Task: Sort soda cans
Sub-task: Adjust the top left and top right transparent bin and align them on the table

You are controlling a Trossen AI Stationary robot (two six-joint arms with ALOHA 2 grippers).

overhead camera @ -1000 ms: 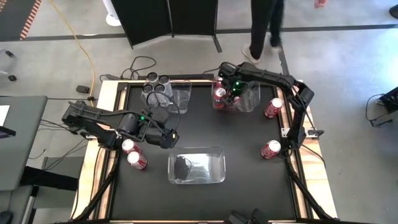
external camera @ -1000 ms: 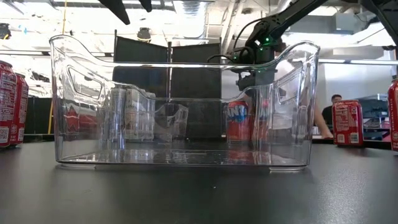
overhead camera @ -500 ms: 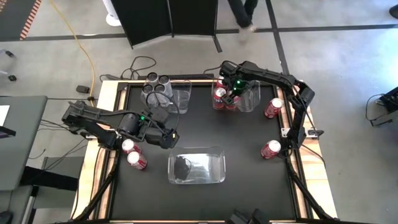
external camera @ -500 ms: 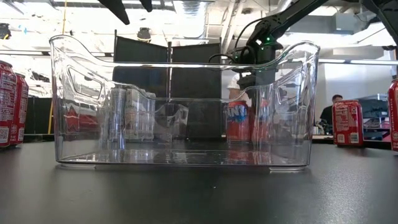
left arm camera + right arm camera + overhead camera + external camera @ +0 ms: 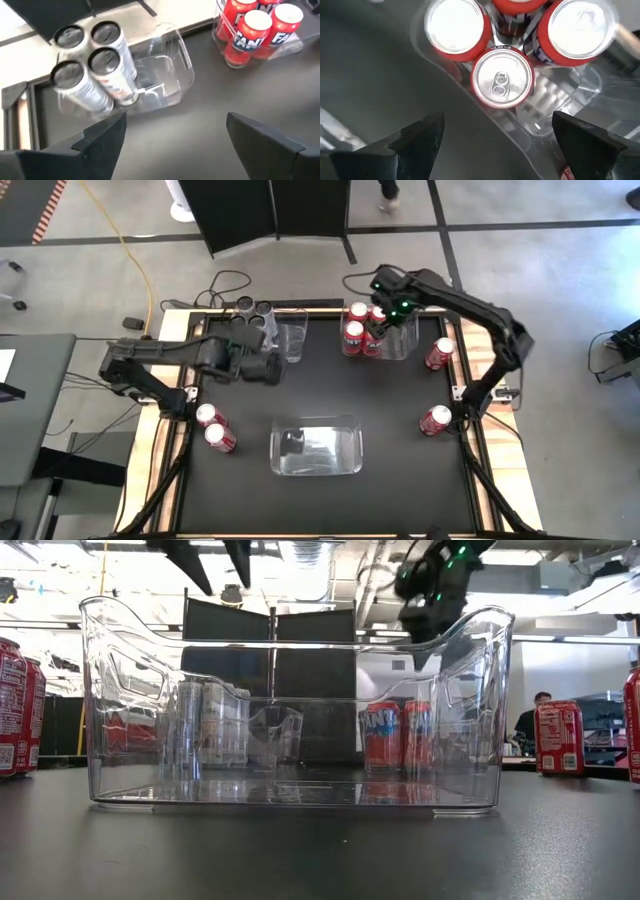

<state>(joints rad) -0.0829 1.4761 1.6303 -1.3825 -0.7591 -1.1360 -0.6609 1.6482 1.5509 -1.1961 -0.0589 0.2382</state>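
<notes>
Four silver-grey cans (image 5: pixel 92 70) stand upright in a clear bin (image 5: pixel 290 340) at the far edge. My left gripper (image 5: pixel 175 145) is open and empty, and hovers just near of them (image 5: pixel 268 368). Several red cans (image 5: pixel 502 77) stand in a second clear bin (image 5: pixel 400 338) at the far right. My right gripper (image 5: pixel 497 150), open and empty, hangs above them (image 5: pixel 380 326), high in the low view (image 5: pixel 430 595). Loose red cans stand at the table's left (image 5: pixel 213 427) and right (image 5: pixel 438 352), (image 5: pixel 434 420).
A large clear bin (image 5: pixel 316 448) with nothing in it sits at the near middle and fills the low view (image 5: pixel 300 710). The table's wooden frame (image 5: pixel 170 380) runs around the black top. Bare black surface lies between the bins (image 5: pixel 340 385).
My right gripper has risen straight up out of the red-can bin, and a red can now stands where it was. My left gripper has moved toward the far edge, closer to the bin of silver cans. The cans on the table have stayed put.
</notes>
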